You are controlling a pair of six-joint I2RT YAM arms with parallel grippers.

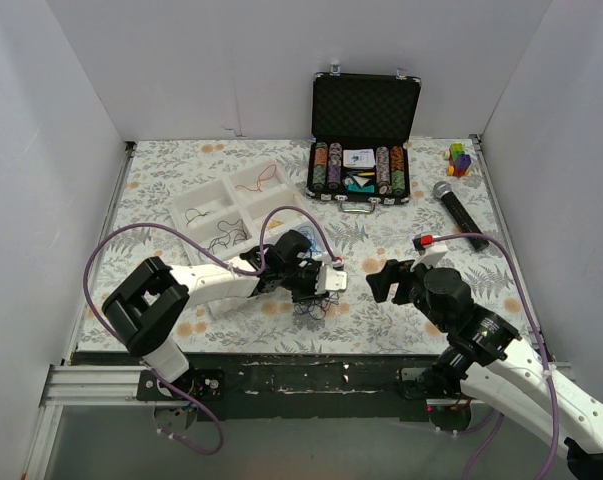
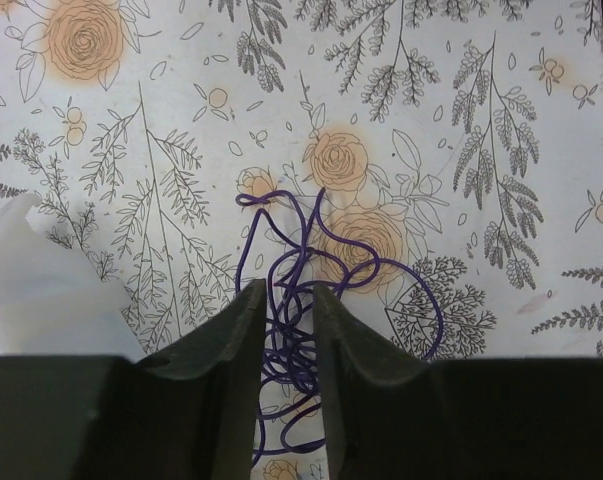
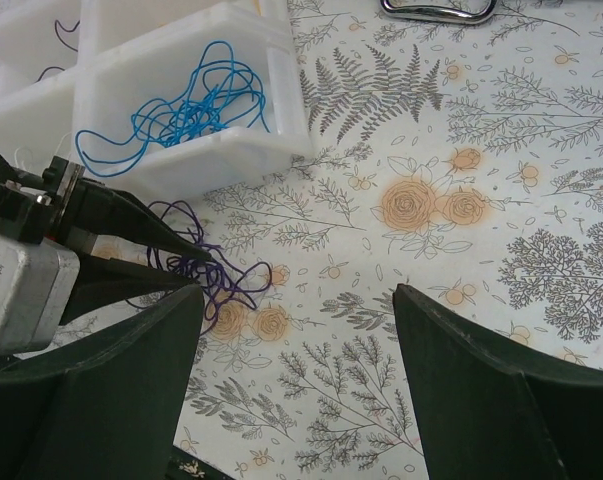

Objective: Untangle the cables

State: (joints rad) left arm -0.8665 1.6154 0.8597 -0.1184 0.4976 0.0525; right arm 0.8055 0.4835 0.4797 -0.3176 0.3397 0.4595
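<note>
Near the middle of the tabletop's near edge lies a purple cable tangle (image 1: pixel 316 305) (image 2: pixel 289 345) (image 3: pixel 196 265), loose on the flowery cloth. The left tool (image 1: pixel 319 296) (image 2: pixel 291 290) points down at it. Its 2 fingers stand close together with a thin gap, and purple strands run through that gap. I cannot tell if the fingers really pinch them.

The right tool (image 1: pixel 396 280) (image 3: pixel 299 300) hangs over the cloth a bit toward the right edge, well apart from the tangle. Its 2 fingers are wide apart and hold nothing.

A white tray (image 1: pixel 228 195) (image 3: pixel 211 160) with a few boxes in it sits toward the left edge, just beside the tangle. 1 box holds a blue cable (image 3: pixel 186 110). Another box, closer to the far edge, holds a red cable (image 1: pixel 266 178). 2 more boxes hold dark cables (image 1: pixel 221 238).

At the far edge an open black case (image 1: pixel 366 105) shows rows of chips. A microphone (image 1: pixel 459 212) lies by the right edge, and a small colourful toy (image 1: pixel 460 158) sits in the far right corner.
</note>
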